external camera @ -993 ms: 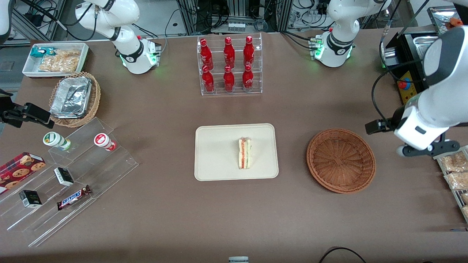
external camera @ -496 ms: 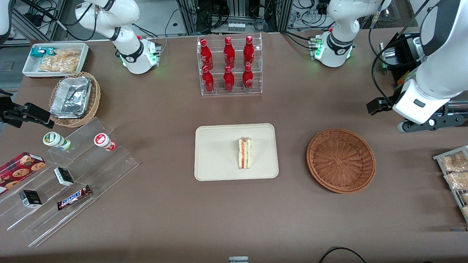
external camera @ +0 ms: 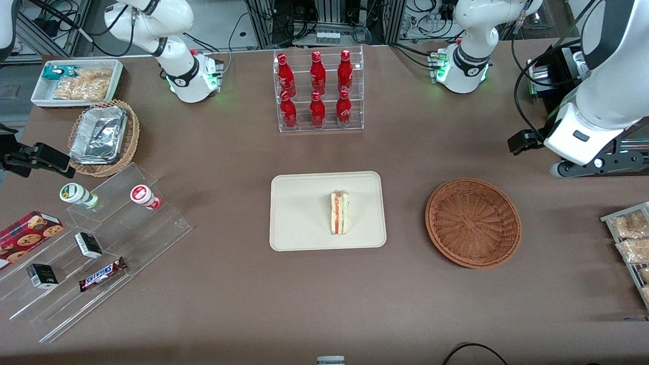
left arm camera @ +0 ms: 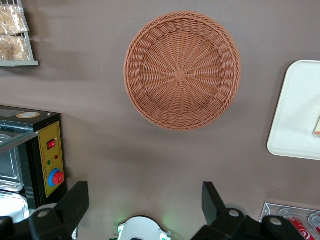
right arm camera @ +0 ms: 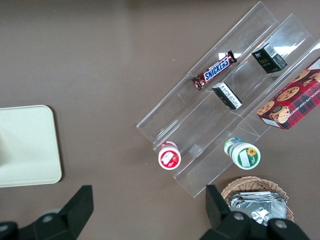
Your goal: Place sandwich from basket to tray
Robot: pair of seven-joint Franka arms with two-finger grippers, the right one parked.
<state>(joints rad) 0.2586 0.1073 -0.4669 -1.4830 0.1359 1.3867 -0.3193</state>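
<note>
cream tray (external camera: 304,213) held sandwich (external camera: 339,213); wicker basket (external camera: 472,222) emptied; gripper (left arm camera: 145,210) raised near basket, jaws released; task judged done, only parking required.

Your counter (external camera: 228,304) is a broad, matte brown surface that fills nearly everything you see, lit evenly from above with only soft shadows. At the edge farthest from your front camera you can see metal framing (external camera: 329,20) with bundles of black cables (external camera: 365,30) hanging in it, over a pale floor (external camera: 223,25). Toward the working arm's end sits a black control box (left arm camera: 47,160) with a yellow panel and a red button (left arm camera: 58,177), beside a shiny metal bin (left arm camera: 10,165).
</note>
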